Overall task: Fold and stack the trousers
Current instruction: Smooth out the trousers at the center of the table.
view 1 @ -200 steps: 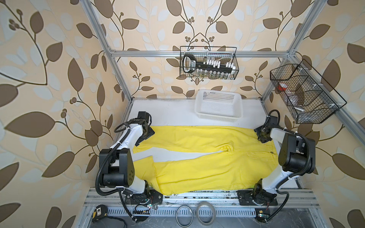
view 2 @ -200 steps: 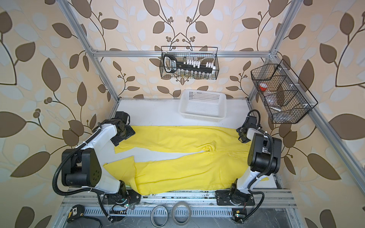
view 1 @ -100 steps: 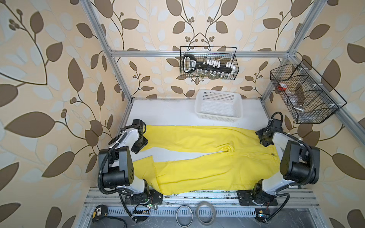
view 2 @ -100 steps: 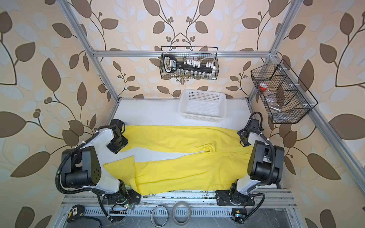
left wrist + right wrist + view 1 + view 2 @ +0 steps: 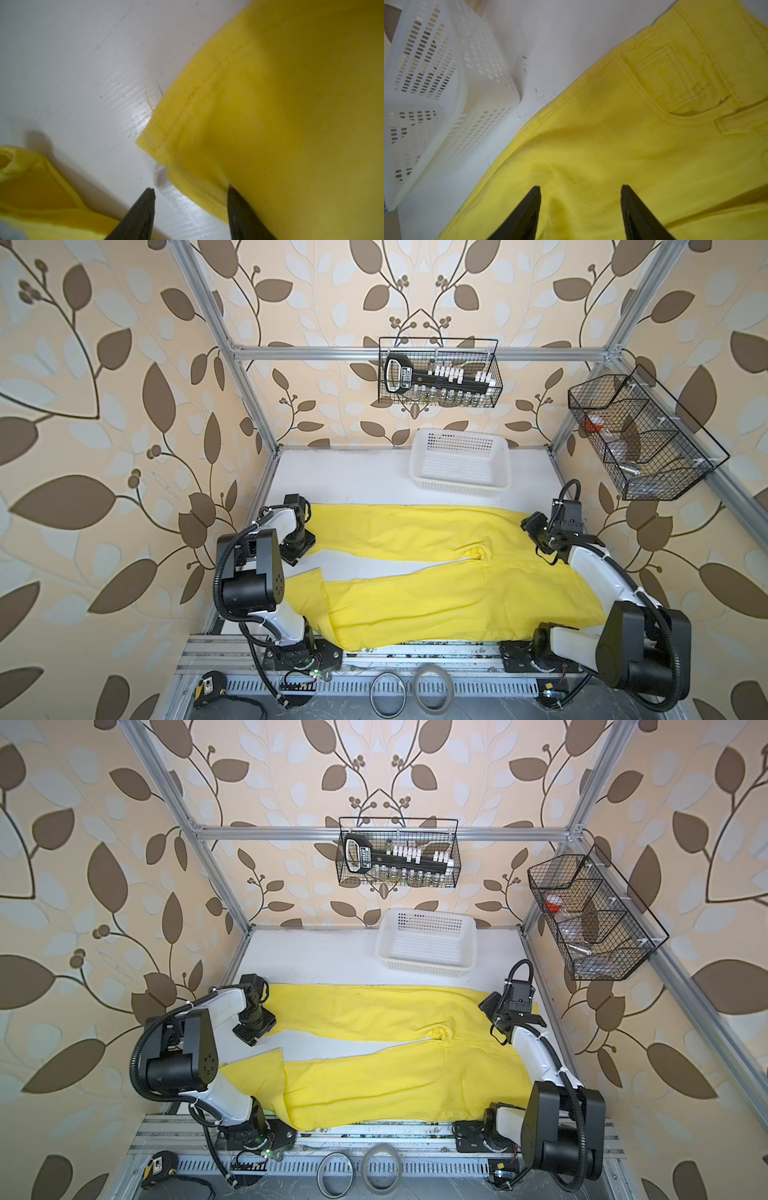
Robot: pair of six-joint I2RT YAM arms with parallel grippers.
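In both top views the yellow trousers lie spread flat across the white table. The waist is toward my right arm, and the two legs run toward my left arm, parted in a narrow V. The near leg bends at a crease by its end. A white basket stands behind them, near but not touching the cloth. My left gripper sits low at the end of the far leg, and my right gripper at the far corner of the waist. In the left wrist view my left gripper stands apart with nothing clamped: one fingertip is over bare table, the other against the corner of the hem. In the right wrist view my right gripper is likewise spread and holds nothing. Its tips are over the cloth near the pocket, with a small ridge of fabric between them; I cannot tell whether they touch it.
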